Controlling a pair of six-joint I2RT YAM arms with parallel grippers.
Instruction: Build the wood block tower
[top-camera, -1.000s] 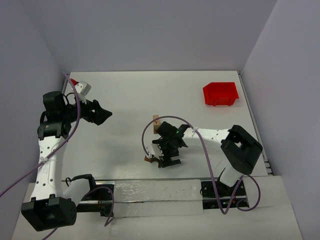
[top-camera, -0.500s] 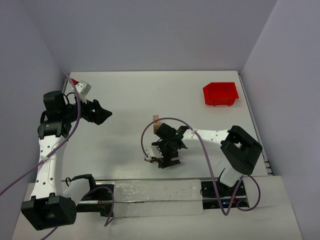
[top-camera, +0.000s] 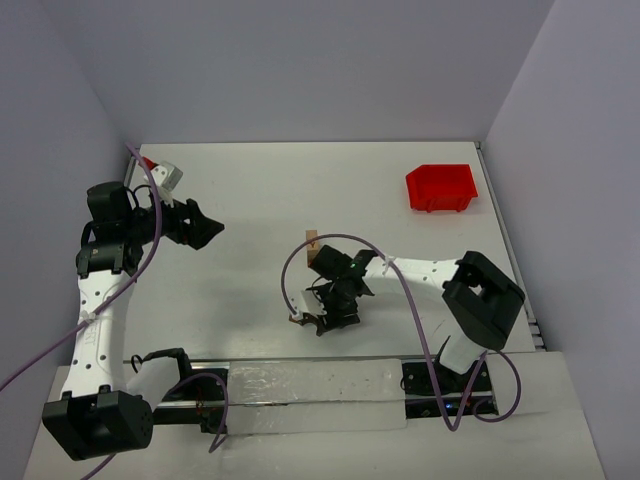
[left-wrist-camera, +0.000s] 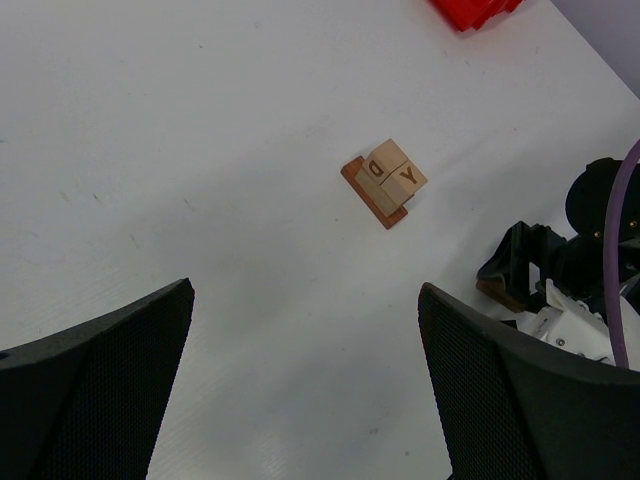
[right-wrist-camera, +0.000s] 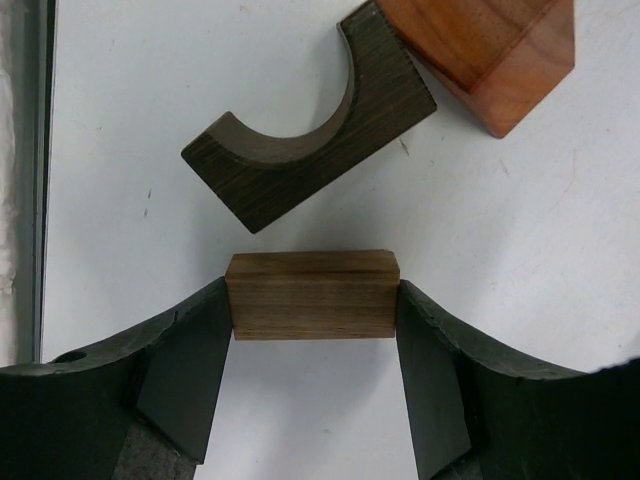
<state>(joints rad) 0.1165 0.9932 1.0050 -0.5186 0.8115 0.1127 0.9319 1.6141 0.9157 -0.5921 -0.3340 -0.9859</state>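
The left gripper (top-camera: 207, 231) was held above the left part of the table (top-camera: 250, 190), well apart from every block; in its wrist view the left gripper (left-wrist-camera: 305, 298) was seen spread wide, with nothing between its fingers (left-wrist-camera: 110, 370) and only bare table beneath the gap. Further right, near the middle of the table, the tower (top-camera: 312, 240) was placed; from the left wrist the tower (left-wrist-camera: 386, 181) was shown as two tan lettered cubes touching each other, with a reddish-brown piece against them, though whether they were stacked or side by side could not be told from that angle. Just nearer than the tower, the right gripper (top-camera: 322, 320) was lowered over a small group of wood blocks. In the right wrist view the right gripper (right-wrist-camera: 312, 310) was closed on a short brown bar (right-wrist-camera: 310, 293), each end of which was pressed by one finger pad (right-wrist-camera: 195, 350). Just beyond the bar, apart from it by a narrow gap, a dark arch block (right-wrist-camera: 300, 160) was laid tilted, and its far corner was touched by a reddish-brown block (right-wrist-camera: 480, 45). At the far right corner a red bin (top-camera: 441, 187) was set, well apart from both grippers.
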